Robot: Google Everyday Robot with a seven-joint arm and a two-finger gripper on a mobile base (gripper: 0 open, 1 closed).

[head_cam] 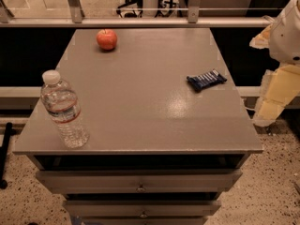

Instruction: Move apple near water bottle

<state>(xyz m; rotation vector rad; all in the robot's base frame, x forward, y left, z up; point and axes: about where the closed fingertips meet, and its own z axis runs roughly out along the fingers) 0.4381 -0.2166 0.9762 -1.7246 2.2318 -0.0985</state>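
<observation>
Grey tabletop (pixel 140 102) on a cabinet with drawers (pixel 140 187) fills most of the camera view, sitting on a speckled floor (pixel 276 191) with a metal-and-glass railing (pixel 140 20) behind it.

The robot's gripper (pixel 272 102), a pale cream-yellow piece under the white arm (pixel 287 32), hangs off the right side of the table, past the edge and not over the top at all. It isn't touching anything, and honestly I can't tell if it's wide or narrow from this angle.

Closest thing to it is a dark blue snack bar wrapper (pixel 206 81) with white lettering, lying flat on the table to the gripper's left, near the right edge.

Way further left and toward the back is the small round red-orange apple (pixel 107 39), sitting by itself near the far-left corner, well apart from the gripper.

Farthest left of the gripper is the clear ribbed plastic water bottle (pixel 63 111) with a white cap and a thin red-and-blue label band. It stands at the front-left corner, looking a bit tilted from this angle. Apple and bottle are well apart, with bare table between them.
</observation>
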